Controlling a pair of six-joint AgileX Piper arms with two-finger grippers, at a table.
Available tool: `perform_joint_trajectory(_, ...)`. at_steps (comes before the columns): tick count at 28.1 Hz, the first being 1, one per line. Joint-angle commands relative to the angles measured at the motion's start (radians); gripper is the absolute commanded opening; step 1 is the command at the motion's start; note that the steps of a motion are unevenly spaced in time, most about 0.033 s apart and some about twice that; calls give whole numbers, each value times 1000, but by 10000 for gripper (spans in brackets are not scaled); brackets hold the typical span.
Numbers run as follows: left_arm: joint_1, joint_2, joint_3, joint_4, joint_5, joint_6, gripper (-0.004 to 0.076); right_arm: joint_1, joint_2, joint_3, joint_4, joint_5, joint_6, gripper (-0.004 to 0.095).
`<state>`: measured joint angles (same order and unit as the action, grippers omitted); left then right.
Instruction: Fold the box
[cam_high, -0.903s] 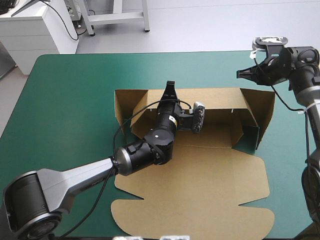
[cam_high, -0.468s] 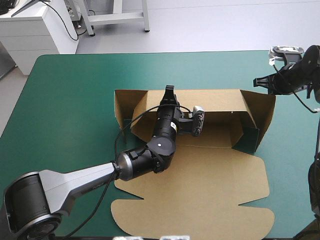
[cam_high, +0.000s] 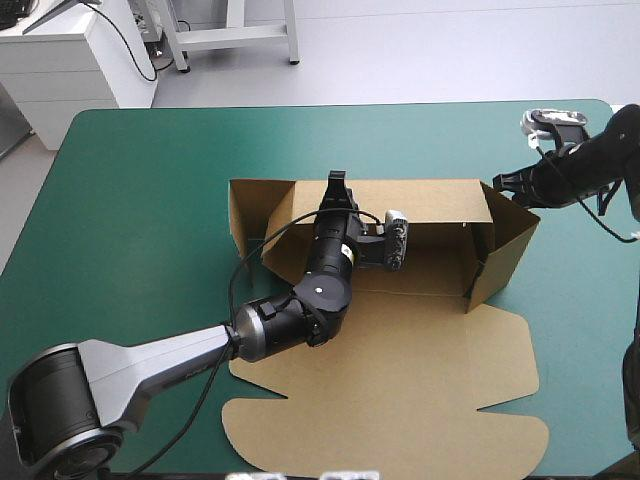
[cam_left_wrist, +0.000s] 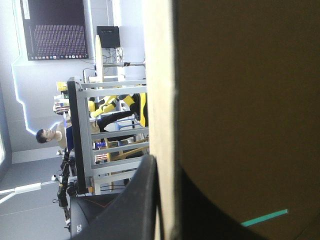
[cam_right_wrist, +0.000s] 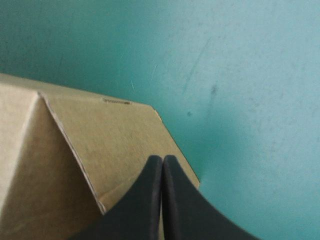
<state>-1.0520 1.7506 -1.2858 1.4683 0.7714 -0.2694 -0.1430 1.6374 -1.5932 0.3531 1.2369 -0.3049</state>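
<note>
Just before, the right claw (cam_high: 498, 183) hung clear of the board over the table to the right of the box. Now it has come in and down to the top corner of the box's right end flap. That flap, which earlier splayed outward with a strip of teal-green cover showing inside it, has swung inward and stands closer to square with the back wall. The left arm has barely shifted. The box (cam_high: 400, 380) lies in the middle of the teal-green table (cam_high: 150, 200), its long axis running left to right, parallel to the far edge. The back wall is raised along the far side and a flap stands at each end. The broad lid lies flat and points toward the near edge, its rounded tabs nearest the robot. The left claw (cam_high: 338, 182) is clenched on the top edge of the back wall, left of the wall's middle. In the left wrist view the pale cut edge of the board runs up between the left claw's (cam_left_wrist: 162, 162) two black fingers. In the right wrist view the right claw (cam_right_wrist: 162, 158) is clenched on nothing, its fingers meeting in one point over the flap's corner, with bare cover just beyond.
</note>
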Motion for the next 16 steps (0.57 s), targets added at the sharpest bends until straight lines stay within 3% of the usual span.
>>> perform_joint_trajectory(1, -15, -23, -11, -45, -46, -18, -8, -5, -92, 48, 45, -19, -50, -21)
perform_joint_trajectory(8, -15, -23, -11, -45, -48, -18, -8, -5, -197, 257, 258, -131, -188, -21)
perform_joint_trajectory(16, -15, -23, -11, -45, -61, -18, -8, -1, -343, 548, 459, -419, -389, -19)
